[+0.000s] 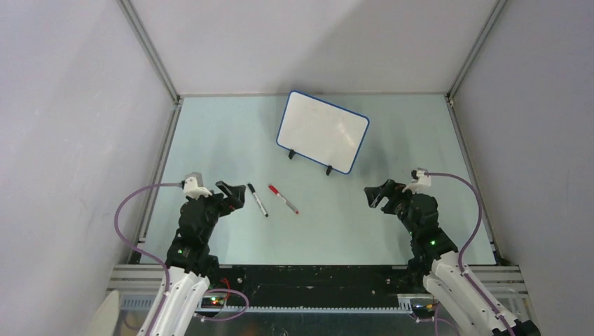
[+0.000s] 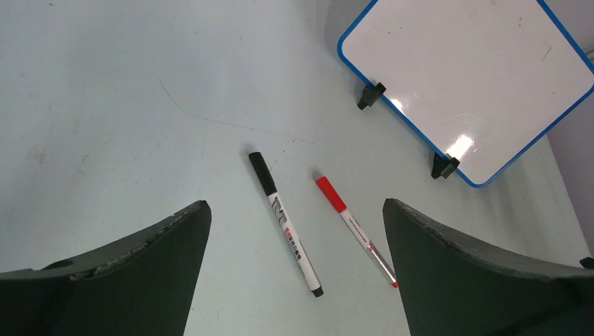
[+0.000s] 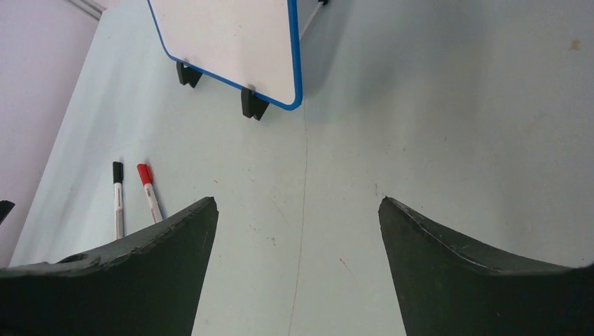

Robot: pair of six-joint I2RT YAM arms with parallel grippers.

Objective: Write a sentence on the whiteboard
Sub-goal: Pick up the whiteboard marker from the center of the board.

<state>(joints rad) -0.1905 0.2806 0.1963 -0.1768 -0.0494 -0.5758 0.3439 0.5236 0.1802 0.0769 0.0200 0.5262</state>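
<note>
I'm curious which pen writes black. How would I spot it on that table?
Find the blue-rimmed whiteboard standing at the back of the pale table. Two pens lie in front of it. The black marker is the one nearer the left gripper, black-capped where the red marker beside it is red-capped.

Left hand [image 1: 233, 191], right hand [image 1: 376, 195]: both spread, empty.

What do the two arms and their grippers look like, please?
The left arm and right arm are black with white lower segments and green lights. A lilac cable loops to a pale camera block on each wrist. The gripper fingers are dark, curved and scuffed.
</note>
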